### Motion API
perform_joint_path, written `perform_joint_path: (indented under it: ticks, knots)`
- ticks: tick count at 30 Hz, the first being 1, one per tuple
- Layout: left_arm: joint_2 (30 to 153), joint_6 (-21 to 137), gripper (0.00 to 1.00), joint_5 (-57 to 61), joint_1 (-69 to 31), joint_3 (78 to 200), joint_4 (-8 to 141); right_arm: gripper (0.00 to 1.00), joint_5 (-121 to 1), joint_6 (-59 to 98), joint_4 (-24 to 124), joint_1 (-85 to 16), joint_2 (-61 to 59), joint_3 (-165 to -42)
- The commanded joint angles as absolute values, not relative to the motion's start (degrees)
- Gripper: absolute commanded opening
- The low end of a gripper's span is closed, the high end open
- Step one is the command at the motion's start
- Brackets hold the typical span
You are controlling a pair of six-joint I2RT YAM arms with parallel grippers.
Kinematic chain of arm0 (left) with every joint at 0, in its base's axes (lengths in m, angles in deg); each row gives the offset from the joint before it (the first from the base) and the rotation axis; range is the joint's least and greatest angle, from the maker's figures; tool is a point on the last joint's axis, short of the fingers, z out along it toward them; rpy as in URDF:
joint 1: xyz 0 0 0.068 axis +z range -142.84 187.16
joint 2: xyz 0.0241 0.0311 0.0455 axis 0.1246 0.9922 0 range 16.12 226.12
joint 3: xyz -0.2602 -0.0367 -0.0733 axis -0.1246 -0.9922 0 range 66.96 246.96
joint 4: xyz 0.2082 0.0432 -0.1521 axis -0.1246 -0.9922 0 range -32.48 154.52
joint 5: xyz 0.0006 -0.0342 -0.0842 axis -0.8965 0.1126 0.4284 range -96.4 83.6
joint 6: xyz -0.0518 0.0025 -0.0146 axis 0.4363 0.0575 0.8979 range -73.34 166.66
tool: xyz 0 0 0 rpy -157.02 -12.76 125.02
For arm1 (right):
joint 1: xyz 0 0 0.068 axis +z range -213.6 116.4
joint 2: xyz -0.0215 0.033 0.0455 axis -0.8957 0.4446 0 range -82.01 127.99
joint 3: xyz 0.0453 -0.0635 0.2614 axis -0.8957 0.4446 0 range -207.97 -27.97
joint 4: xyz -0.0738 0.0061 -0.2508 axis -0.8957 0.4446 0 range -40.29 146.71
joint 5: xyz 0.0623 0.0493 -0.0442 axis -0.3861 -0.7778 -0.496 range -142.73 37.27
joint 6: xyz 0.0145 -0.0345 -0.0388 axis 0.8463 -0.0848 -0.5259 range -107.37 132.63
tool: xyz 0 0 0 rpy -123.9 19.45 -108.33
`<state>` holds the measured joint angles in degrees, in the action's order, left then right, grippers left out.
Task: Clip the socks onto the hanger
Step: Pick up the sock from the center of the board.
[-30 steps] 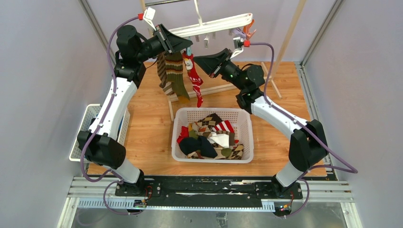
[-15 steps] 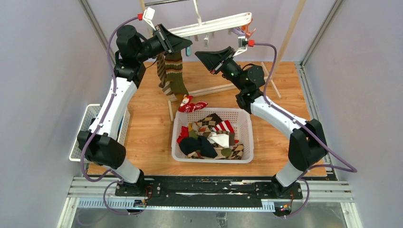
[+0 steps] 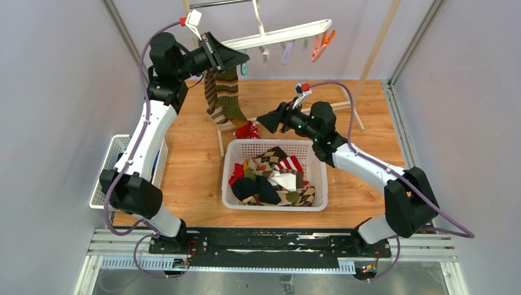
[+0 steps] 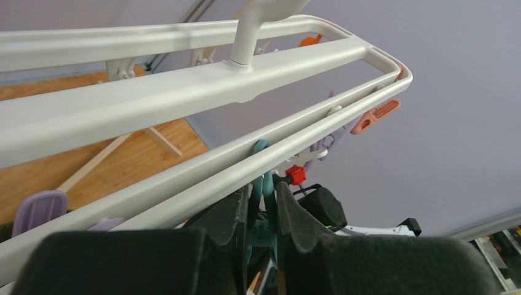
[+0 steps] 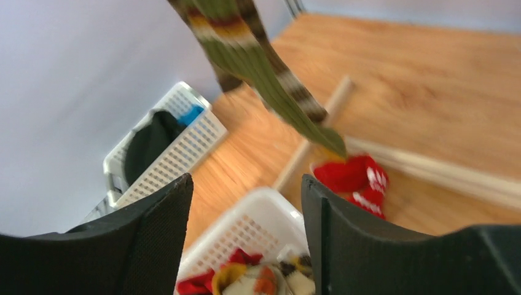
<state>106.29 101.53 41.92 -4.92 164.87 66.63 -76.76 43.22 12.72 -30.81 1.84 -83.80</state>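
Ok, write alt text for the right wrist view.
The open right hand frames a red sock lying on the wooden table, just beyond a white basket. A striped sock hangs above it; another basket sits far left.

olive-striped socks (image 3: pixel 224 98) hang clipped on the tilted white hanger (image 3: pixel 289 31), a red sock (image 3: pixel 248 130) crumpled on the table (image 3: pixel 190 160).

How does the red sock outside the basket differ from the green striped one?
The red sock lies crumpled on the wooden table; the green striped sock hangs straight under the hanger. The red sock has white marks; the green striped sock has brown bands. Both are outside the basket.
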Motion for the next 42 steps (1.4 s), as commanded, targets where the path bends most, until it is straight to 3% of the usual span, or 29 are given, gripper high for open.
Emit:
perform_joint_path:
  ticks: [1,9,15,22,26,32,37,42]
  knots:
    - [105.33,101.84,0.0,46.55,-5.02,164.79,66.56,0.68,-68.75,39.94,26.01,-30.14,3.89,-83.24]
    - [105.67,101.67,0.0,45.74,-4.71,164.46,66.55,0.68,-61.75,35.29,39.14,-29.39,19.6,-96.89]
    - [106.16,101.73,0.0,45.72,-4.32,164.84,66.63,0.68,-65.16,32.44,45.72,-29.15,32.97,-110.27]
    - [106.34,102.16,0.0,46.15,-3.35,164.71,67.13,0.65,-67.22,29.58,52.77,-29.12,40.73,-119.97]
    - [106.29,102.37,0.0,46.23,-2.96,164.31,67.64,0.53,-67.95,29.41,53.53,-28.67,43.12,-121.35]
    - [106.47,102.06,0.0,46.25,-2.69,164.08,67.69,0.01,-68.46,30.92,49.45,-28.86,40.35,-119.46]
    - [106.74,101.85,0.0,46.15,-2.26,164.1,67.65,0.0,-70.39,34.11,38.31,-29.5,28.53,-109.74]
    - [106.49,101.86,0.0,46.22,-2.03,163.83,67.77,0.0,-75.8,35.38,36.92,-29.18,18.39,-102.97]
